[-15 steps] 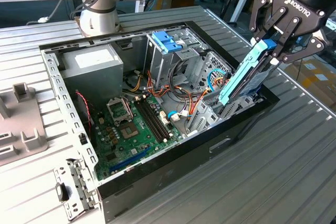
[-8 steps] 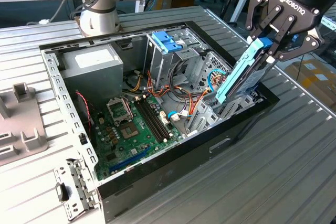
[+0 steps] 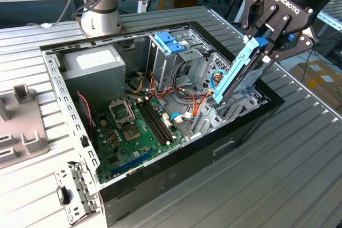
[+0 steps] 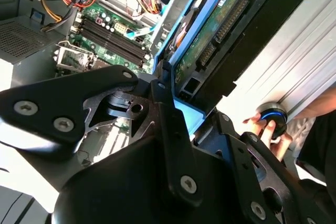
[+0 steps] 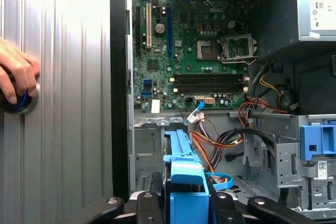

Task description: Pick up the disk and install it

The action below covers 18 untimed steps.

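1. Judging from how things lie, the pick-up is taken as done and the install step as in hand: the disk (image 3: 239, 73) is held off the table (image 3: 299, 174), steeply tilted, with its lower end dipped into the open computer case (image 3: 160, 182).
2. The disk is clamped at its upper end by the gripper (image 3: 265, 44), whose fingers are closed across the blue side rails. In the second wrist view the disk's green circuit board (image 4: 218, 30) is turned toward the camera.
3. The disk's lower end is seen at the metal drive bay (image 3: 235, 111), in the case corner on the exterior view's right, near a bundle of orange cables (image 3: 199, 104). Whether contact with the bay is made cannot be told.
4. In the first wrist view the disk's blue rail (image 5: 181, 156) is seen edge-on and pointed into the case, with the motherboard (image 5: 194, 56) beyond it.
5. The lighter blue latch piece (image 3: 169, 41) on the tall cage is well apart from the disk.
6. A person's hand (image 5: 16, 72) is rested on a round knob with a blue ring (image 5: 22, 103) on the table beside the case.
7. Seating is judged to call for the rails to be lined up with the bay's guides, for the tilt to be matched to the slot, and for the cables to be kept out of the path. A skewed entry could be jammed.
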Tool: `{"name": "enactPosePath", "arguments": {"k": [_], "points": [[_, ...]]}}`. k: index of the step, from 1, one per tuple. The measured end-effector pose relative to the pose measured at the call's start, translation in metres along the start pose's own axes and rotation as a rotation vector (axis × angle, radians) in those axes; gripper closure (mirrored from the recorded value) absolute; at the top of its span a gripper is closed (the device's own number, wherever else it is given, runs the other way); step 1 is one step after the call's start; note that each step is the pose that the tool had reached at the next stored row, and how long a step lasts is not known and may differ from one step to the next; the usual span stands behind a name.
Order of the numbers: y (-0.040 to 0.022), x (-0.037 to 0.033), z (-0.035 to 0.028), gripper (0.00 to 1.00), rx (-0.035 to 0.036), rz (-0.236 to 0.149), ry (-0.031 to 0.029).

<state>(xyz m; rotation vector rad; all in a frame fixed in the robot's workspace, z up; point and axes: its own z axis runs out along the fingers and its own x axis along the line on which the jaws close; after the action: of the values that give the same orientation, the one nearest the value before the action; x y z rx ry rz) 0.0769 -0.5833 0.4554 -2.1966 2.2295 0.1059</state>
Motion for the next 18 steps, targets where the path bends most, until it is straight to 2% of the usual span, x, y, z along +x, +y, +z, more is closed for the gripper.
{"name": "enactPosePath", "arguments": {"k": [4, 7, 18], "points": [[0.0038, -0.0056, 0.0028, 0.63, -0.0001, 0.000, -0.0042], [0.0040, -0.0082, 0.0048, 0.63, -0.0004, -0.004, -0.0063], [0.0031, -0.0081, 0.0122, 0.63, -0.0019, -0.031, -0.0054]]}}
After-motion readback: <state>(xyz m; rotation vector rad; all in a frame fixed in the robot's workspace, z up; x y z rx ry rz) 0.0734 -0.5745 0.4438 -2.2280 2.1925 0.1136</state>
